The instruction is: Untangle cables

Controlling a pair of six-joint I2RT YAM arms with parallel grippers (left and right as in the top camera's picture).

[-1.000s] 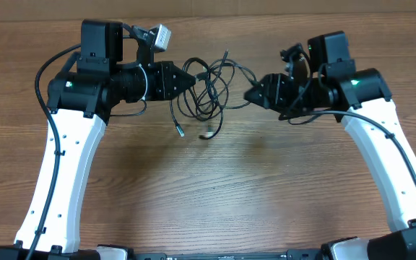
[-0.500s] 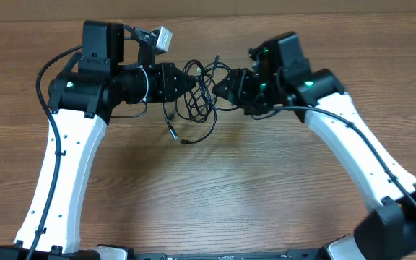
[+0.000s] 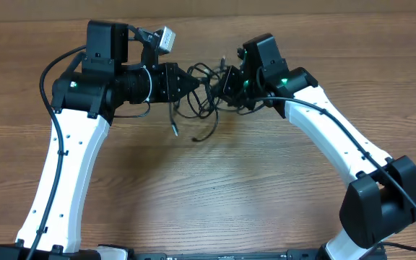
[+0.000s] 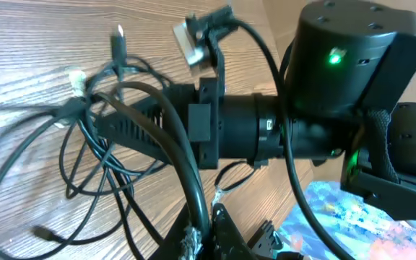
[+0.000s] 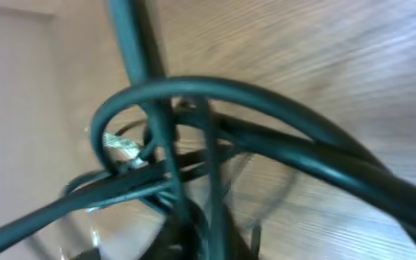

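I see the cables (image 3: 204, 97) bunched between the left tool (image 3: 191, 81), apparently clamped on 1 strand, and the right tool (image 3: 224, 85), whose opening I cannot tell; pulling apart now risks tightening the knot above the tabletop (image 3: 230, 180).

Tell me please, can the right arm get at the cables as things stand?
Probably yes. The right gripper sits at the cables, opposite the left gripper that holds them; nothing stands between.

Overhead bright, even; soft shadows. R wrist: cables (image 5: 309, 148) blurred close-up.
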